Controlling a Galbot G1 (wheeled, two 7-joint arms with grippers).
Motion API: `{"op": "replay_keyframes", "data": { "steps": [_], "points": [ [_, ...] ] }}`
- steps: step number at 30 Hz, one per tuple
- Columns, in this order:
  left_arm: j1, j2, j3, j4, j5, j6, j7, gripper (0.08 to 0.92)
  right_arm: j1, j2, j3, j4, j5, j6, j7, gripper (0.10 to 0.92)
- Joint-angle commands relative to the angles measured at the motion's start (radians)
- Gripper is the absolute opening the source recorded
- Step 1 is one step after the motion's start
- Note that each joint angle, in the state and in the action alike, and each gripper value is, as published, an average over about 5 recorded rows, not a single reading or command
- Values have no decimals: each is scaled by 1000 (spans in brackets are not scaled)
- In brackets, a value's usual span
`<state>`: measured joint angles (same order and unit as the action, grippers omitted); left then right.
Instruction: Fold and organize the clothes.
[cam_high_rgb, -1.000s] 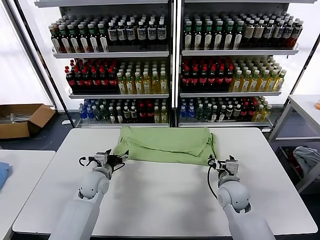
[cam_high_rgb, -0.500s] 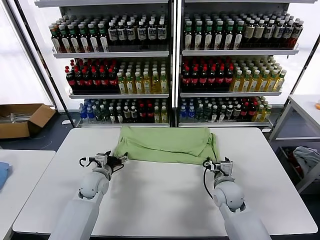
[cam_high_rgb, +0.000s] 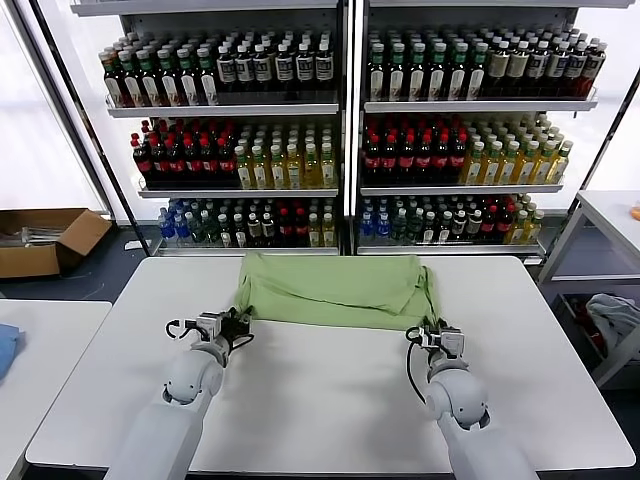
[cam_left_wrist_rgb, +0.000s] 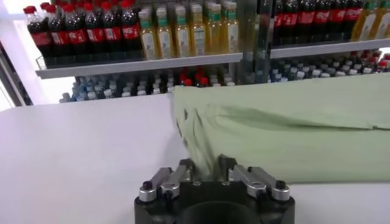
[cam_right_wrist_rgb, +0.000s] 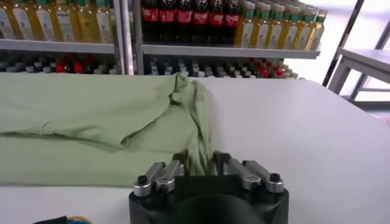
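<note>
Head view — left gripper (cam_high_rgb: 238, 323) and right gripper (cam_high_rgb: 428, 331), fingers closing on polo shirt (cam_high_rgb: 335, 290) corners; table (cam_high_rgb: 330, 400).

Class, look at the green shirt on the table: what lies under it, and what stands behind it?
The green shirt lies on the white table. Whatever lies beneath the cloth is covered. Behind it stand shelves of bottles. The left gripper and right gripper are closing on its near corners.

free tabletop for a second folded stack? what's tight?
Bare table between the two arms, from the shirt's near edge to the table's front; also both side strips beside the shirt. Tight: the shirt's near corners, where the left gripper and right gripper are each closing on cloth.
</note>
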<state>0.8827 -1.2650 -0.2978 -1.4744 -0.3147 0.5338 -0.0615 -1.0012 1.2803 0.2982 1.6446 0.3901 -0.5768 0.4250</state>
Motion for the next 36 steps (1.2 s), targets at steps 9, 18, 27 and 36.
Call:
{"op": "replay_keyframes", "data": {
  "steps": [9, 18, 27, 36],
  "points": [
    [34, 1, -8, -23, 32, -24, 17, 88, -69, -9, 10, 91, -14, -3, -3, 118],
    [159, 27, -36, -225, 62, -33, 5, 87, -174, -13, 24, 252, -60, -4, 4, 118],
    [398, 18, -74, -490, 82, -30, -22, 87, -340, -22, 69, 421, -60, -2, 5, 118],
    [711, 22, -128, -704, 156, -86, -34, 87, -593, -25, 134, 546, -103, -1, 9, 118]
  ]
}}
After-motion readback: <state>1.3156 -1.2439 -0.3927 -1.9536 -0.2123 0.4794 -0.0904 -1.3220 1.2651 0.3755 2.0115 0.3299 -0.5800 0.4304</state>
